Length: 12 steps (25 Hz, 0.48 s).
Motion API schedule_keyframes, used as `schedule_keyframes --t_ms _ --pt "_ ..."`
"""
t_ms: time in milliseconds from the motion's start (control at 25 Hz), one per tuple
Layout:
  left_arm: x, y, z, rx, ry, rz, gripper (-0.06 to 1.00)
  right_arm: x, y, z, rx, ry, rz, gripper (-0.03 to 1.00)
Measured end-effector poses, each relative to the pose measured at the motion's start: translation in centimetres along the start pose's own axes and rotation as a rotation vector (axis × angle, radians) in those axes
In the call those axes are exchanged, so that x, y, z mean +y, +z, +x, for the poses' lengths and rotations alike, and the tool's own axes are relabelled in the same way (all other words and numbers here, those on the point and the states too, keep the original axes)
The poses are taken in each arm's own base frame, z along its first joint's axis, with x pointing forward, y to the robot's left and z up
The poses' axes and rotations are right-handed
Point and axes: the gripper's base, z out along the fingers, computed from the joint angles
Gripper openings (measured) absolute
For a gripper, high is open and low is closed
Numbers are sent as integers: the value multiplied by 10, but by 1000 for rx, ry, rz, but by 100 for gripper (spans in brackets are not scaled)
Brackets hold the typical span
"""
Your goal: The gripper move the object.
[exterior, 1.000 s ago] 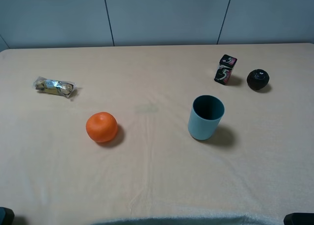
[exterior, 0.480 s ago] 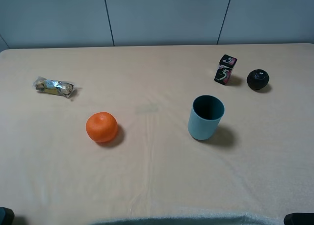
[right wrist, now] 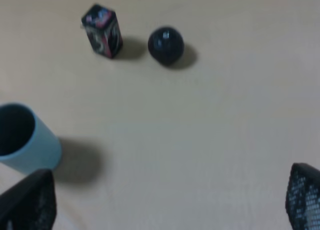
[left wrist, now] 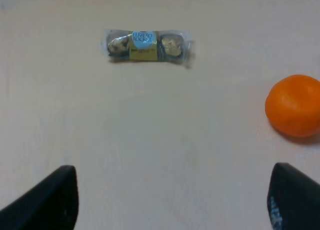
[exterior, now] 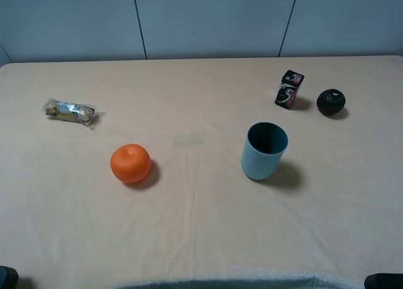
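Observation:
The object, a small glossy black ball (exterior: 330, 102) with a pale mark on top, rests on the cloth at the far right, just right of a patterned black box. In the right wrist view the ball (right wrist: 166, 45) lies well ahead of my right gripper (right wrist: 167, 202), whose fingers stand wide apart and hold nothing. My left gripper (left wrist: 170, 202) is open too, over bare cloth on the left side. In the high view only dark bits of the arms show at the bottom corners.
A blue-grey cup (exterior: 264, 150) stands upright right of centre. The black box with the pink-green pattern (exterior: 289, 89) stands beside the ball. An orange (exterior: 131, 163) sits left of centre, and a wrapped chocolate packet (exterior: 70, 111) lies at the far left.

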Motion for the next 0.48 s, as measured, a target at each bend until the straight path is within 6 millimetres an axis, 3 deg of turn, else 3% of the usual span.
schedule_keyframes --t_ms 320,480 --pt "0 0 0 0 0 0 77 -2 21 44 -89 54 -2 69" --pt "0 0 0 0 0 0 77 -3 15 51 -189 51 10 69"
